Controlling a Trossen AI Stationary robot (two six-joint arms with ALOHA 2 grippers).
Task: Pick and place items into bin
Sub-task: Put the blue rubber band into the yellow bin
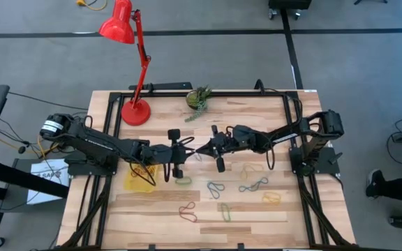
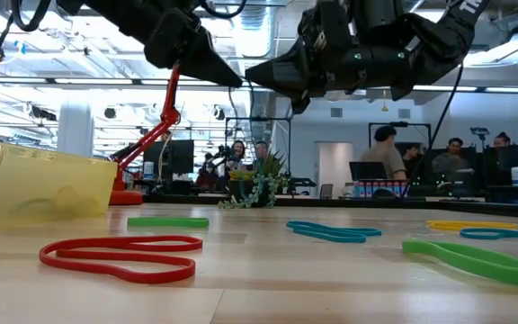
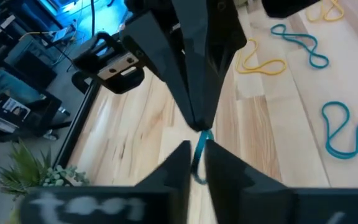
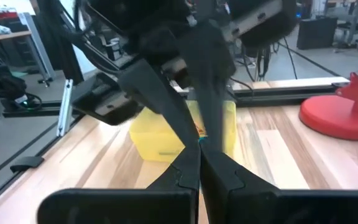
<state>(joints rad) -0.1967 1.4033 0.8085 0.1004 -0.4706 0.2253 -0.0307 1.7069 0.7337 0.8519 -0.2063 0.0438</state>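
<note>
My two grippers meet tip to tip in mid-air above the table's middle. My left gripper [image 1: 190,149] is closing and my right gripper [image 1: 200,148] is shut on one thin blue rubber band [image 3: 200,155]. The yellow bin [image 1: 139,176] stands on the table below my left arm, with a band inside. Several other bands lie flat on the wood: a red one [image 2: 120,255], a green one [image 2: 167,221], a teal one [image 2: 333,231] and a yellow one [image 1: 251,168]. My left gripper [image 3: 197,149] is about to pinch the blue band between its two fingertips [image 3: 215,152], coming level from the table's left. A short piece of the band [image 3: 196,171] hangs slack in the gap, clear of the table. My right gripper [image 4: 199,142] pinches the same band's end [image 3: 202,134] at its shut fingertips, coming level from the table's right. Its own fingers hide most of the contact.
A red desk lamp [image 1: 135,111] stands at the far left of the table, a green plant clump [image 1: 199,97] at the far middle. More bands [image 1: 218,188] are scattered over the near right half. People sit at desks beyond the table [image 2: 385,153].
</note>
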